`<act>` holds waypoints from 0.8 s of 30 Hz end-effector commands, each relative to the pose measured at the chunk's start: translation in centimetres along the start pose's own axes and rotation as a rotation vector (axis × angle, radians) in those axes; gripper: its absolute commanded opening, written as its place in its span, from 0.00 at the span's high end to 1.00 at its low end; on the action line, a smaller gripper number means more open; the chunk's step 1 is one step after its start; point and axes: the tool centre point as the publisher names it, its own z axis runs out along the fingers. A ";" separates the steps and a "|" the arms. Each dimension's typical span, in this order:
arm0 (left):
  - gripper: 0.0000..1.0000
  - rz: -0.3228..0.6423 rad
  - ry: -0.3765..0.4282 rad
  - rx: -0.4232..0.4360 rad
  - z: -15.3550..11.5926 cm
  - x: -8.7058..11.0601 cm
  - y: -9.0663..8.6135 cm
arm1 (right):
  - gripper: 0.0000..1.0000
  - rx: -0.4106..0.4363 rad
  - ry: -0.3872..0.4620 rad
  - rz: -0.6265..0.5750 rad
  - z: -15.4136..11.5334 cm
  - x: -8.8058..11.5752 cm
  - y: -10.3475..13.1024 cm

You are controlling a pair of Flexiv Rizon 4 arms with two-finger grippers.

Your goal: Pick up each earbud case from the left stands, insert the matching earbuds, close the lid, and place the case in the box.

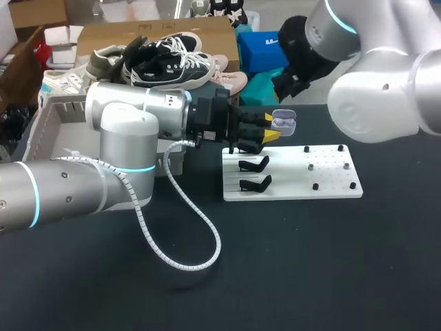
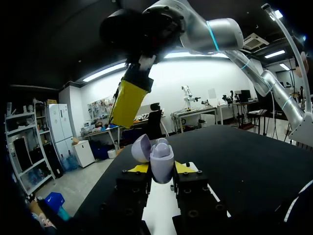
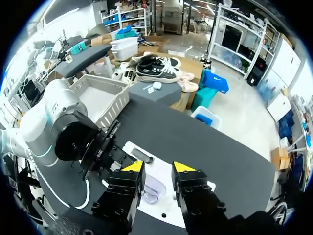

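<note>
**A:** From the head view, where is it?
**B:** The left gripper (image 1: 273,128) pinches the pale lilac plastic earbud case (image 1: 284,124), lid open, over the white stand board (image 1: 331,181).
**A:** From the left wrist?
**B:** A yellow finger (image 2: 128,104) of the other arm hangs just above it.
**A:** From the right wrist?
**B:** The right gripper (image 3: 156,167) is spread. The case sits right under it.

Bright even overhead light, soft shadows on dark table (image 1: 310,262), little glare
</note>
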 end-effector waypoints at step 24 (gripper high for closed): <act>1.00 0.001 -0.002 0.000 0.0 0.1 0.0 | 0.68 0.002 0.051 0.058 1.7 2.5 -1.0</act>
